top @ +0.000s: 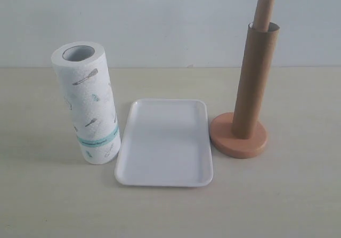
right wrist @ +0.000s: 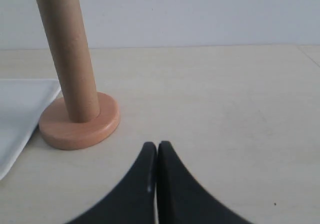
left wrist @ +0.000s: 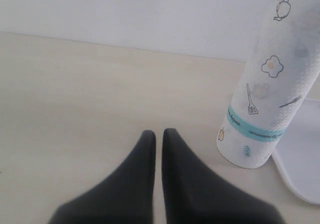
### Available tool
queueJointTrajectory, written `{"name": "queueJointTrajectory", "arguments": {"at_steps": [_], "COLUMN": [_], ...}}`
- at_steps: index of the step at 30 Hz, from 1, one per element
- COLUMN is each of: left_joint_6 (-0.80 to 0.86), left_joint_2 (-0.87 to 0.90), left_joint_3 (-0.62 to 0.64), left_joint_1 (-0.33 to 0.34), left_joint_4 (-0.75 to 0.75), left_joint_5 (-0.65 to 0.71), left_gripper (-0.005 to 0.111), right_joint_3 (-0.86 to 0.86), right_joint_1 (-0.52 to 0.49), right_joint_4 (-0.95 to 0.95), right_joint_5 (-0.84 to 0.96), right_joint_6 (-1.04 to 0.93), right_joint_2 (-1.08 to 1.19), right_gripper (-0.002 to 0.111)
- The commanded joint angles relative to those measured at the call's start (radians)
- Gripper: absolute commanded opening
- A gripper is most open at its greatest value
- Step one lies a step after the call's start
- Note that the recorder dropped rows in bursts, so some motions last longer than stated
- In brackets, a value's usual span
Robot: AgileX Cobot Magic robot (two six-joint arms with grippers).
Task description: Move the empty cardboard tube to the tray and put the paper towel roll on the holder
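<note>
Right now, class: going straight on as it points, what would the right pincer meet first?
Probably nothing: the right pincer points over bare table toward the far wall; the holder with its cardboard tube stands off to one side.

You seem to be in a plain test room, like a lab, because the smooth pale table runs back to a blank white wall along its far edge.
</note>
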Motion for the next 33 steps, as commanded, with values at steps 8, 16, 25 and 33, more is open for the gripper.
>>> {"name": "queueJointTrajectory", "arguments": {"at_steps": [8, 16, 25, 33], "left_joint_6": [0.0, 0.0, 0.0, 0.0], "left_joint_2": [-0.004, -0.004, -0.004, -0.004], "left_joint_3": [0.004, 0.004, 0.004, 0.004], "left_joint_1": [0.002, 0.002, 0.002, 0.002], "left_joint_4": [-0.006, -0.006, -0.006, -0.006], "left_joint_5": [-0.005, -0.005, -0.005, -0.005], "left_gripper": [0.005, 0.005, 0.005, 0.005], "right_joint_3": [-0.001, -0.189, -0.195, -0.195], "right_joint_1": [-0.006, -0.006, -0.006, -0.006], "right_joint_4": [-0.004, -0.113, -0.102, -0.102], "right_joint_5": [-0.854, -0.69, -0.895, -0.905], "right_joint_6": [-0.014, -0.067, -0.067, 0.075], "right_joint_2": [-0.004, 0.473, 0.9, 0.927], "right_gripper": [0.0, 0.0, 0.0, 0.0]}}
